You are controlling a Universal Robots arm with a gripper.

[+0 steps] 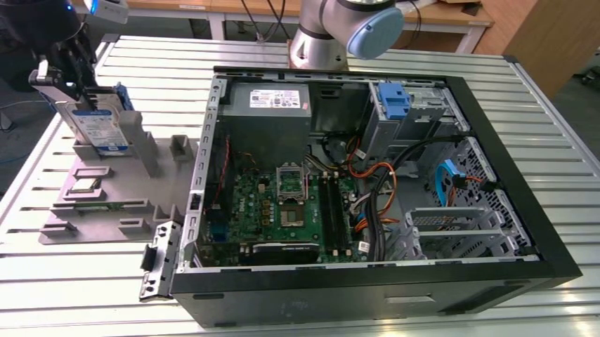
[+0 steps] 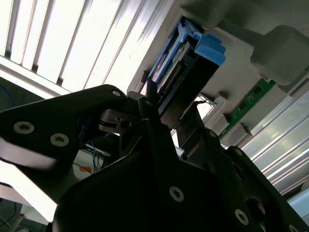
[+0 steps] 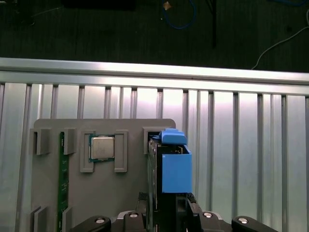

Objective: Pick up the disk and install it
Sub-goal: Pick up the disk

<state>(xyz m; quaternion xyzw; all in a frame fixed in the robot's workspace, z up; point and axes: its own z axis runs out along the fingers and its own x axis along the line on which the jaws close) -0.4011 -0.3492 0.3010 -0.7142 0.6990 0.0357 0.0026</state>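
Disk pick-up at the grey parts fixture [image 1: 108, 210], which lies on the slatted aluminium table [image 1: 544, 105] at the exterior view's left of the open computer case [image 1: 375, 298].

The gripper [image 1: 80, 95] stands over the fixture's far end. Its claw is pinched on the disk [image 1: 98, 130], one finger on each flat face, as both wrist views show (gripper [image 3: 169, 209], [image 2: 171, 123]; disk [image 3: 175, 169], [image 2: 190, 79]). The disk stands upright on edge in a slot of the fixture, label facing the exterior camera, its blue carrier frame along the edges.

A processor chip [image 3: 102, 148] and a green memory module [image 3: 61, 179] sit in other pockets of the fixture.

Inside the case are the motherboard [image 1: 281, 210], the grey power supply [image 1: 272, 105] and a bare blue bracket [image 1: 394, 102] in the drive bay.
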